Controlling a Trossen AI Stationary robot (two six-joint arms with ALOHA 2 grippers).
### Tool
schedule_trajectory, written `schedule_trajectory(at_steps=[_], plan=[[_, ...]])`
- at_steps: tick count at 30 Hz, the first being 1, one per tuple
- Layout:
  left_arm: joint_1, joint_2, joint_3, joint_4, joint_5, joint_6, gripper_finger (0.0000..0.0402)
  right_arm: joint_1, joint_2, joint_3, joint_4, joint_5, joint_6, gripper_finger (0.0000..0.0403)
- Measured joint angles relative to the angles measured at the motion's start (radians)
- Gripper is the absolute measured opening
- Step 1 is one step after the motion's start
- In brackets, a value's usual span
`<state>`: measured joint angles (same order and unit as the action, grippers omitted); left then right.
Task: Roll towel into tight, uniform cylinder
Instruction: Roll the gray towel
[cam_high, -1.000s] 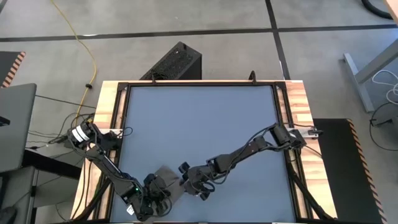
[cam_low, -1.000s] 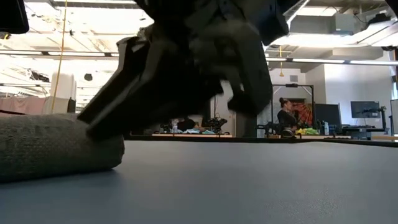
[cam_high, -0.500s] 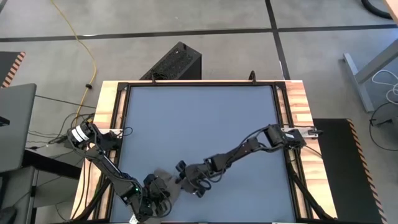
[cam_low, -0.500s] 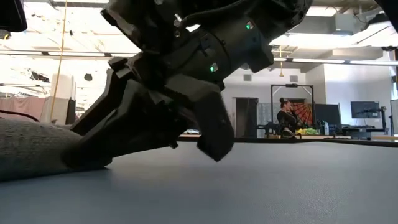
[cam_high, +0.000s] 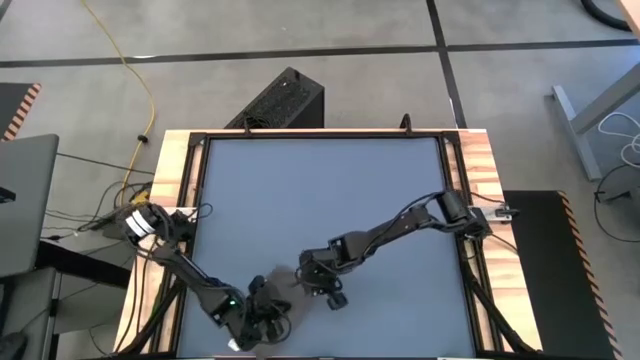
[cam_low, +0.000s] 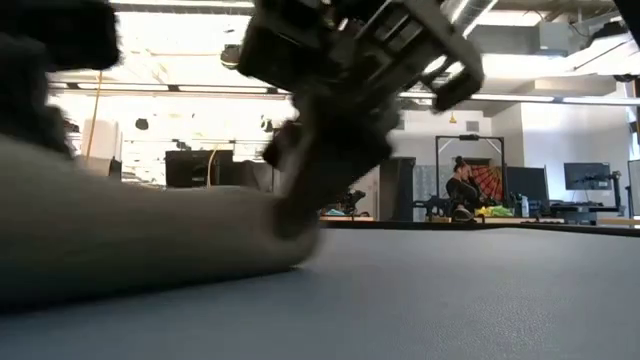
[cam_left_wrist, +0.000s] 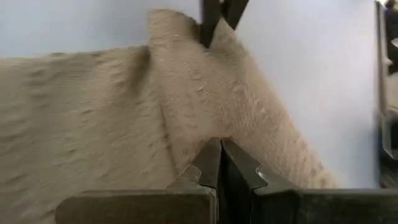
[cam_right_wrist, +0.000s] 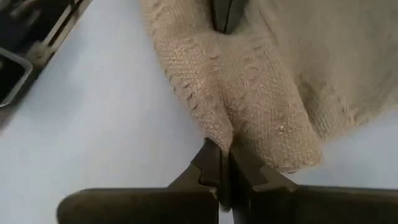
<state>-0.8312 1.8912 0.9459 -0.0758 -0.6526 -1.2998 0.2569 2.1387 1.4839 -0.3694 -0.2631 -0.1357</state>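
Towel (cam_right_wrist: 249, 81) lies partly rolled at the surface's (cam_high: 330, 190) near edge. Right tool (cam_right_wrist: 219, 163) has just snapped closed, pinching its edge; left tool (cam_left_wrist: 219, 160) pinches it too, ready for rolling.

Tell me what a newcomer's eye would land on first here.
Both arms meet over the towel at the table's near edge, left of centre. The right pincer is shut on a pinched fold at the towel's edge, and the left pincer is shut on the cloth from the opposite side. Seen from table height, the towel looks like a thick roll.
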Motion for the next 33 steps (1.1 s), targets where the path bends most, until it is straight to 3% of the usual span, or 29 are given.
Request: schedule_trajectory(at_steps=[8,12,16,22,33], plan=[[0.122,0.011,-0.002,0.173,-0.057,0.286,0.0,-0.011,-0.043,-0.002,-0.394,-0.138,0.21,0.0027],[0.164,0.011,-0.003,0.252,0.01,0.388,0.0,-0.009,-0.042,-0.003,-0.402,-0.179,0.283,0.0029],[0.163,0.011,-0.002,0.321,-0.008,0.46,0.0,-0.014,-0.041,-0.003,-0.396,-0.232,0.319,0.0027],[0.112,0.004,-0.002,0.33,-0.134,0.481,0.0,-0.044,-0.038,-0.004,-0.39,-0.299,0.323,0.0029],[0.018,0.007,-0.002,0.339,-0.122,0.397,0.0,-0.103,-0.036,-0.006,-0.377,-0.4,0.323,0.0029]])
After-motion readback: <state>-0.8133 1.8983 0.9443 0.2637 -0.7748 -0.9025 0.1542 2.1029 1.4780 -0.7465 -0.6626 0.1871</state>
